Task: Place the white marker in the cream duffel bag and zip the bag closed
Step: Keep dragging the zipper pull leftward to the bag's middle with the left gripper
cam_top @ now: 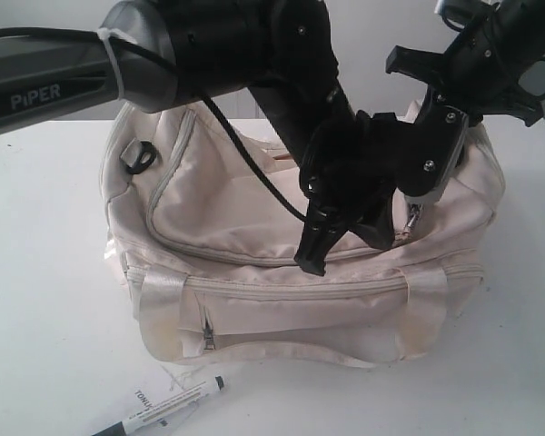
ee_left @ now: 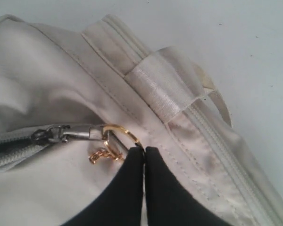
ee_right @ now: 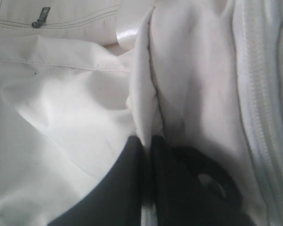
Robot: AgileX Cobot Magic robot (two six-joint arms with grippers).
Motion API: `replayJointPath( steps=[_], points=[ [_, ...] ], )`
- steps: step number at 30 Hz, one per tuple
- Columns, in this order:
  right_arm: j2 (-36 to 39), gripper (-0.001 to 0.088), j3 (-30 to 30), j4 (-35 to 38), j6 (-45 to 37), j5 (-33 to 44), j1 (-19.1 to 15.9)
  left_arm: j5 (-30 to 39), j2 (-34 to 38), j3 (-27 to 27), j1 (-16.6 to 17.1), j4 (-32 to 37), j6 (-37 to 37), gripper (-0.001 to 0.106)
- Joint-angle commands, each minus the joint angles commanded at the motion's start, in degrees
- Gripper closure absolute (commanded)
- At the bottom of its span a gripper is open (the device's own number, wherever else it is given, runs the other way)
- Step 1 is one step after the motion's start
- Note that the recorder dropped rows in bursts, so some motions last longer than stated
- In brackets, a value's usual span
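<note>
Jaws shut: left gripper (ee_left: 144, 150) at zip ring (ee_left: 121, 133), right gripper (ee_right: 147, 140) on bag (cam_top: 220, 202) fold, likely bracing for unzipping. Marker (cam_top: 168, 406) lies outside, before bag.

The white table (cam_top: 36, 300) carries the cream duffel bag (cam_top: 254, 227), the white marker (cam_top: 163, 408) and a paper tag (cam_top: 145, 397).

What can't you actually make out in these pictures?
Inside the cream duffel bag: every view, its own fabric covers it.
End of the white marker: exterior view, cut by bottom edge.
Print on the paper tag: exterior view, too small.
</note>
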Motion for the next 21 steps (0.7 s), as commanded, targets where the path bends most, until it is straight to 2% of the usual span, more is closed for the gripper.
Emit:
replayJointPath(
  steps=[11,21],
  points=[
    [-0.05,0.0868,-0.1,2.57,-0.13,-0.34,0.0,1.75,0.0,0.0,0.0,-0.48,-0.1,0.105],
    [-0.05,0.0868,-0.1,4.73,-3.87,-0.34,0.0,5.89,0.0,0.0,0.0,3.87,-0.1,0.105]
  ],
)
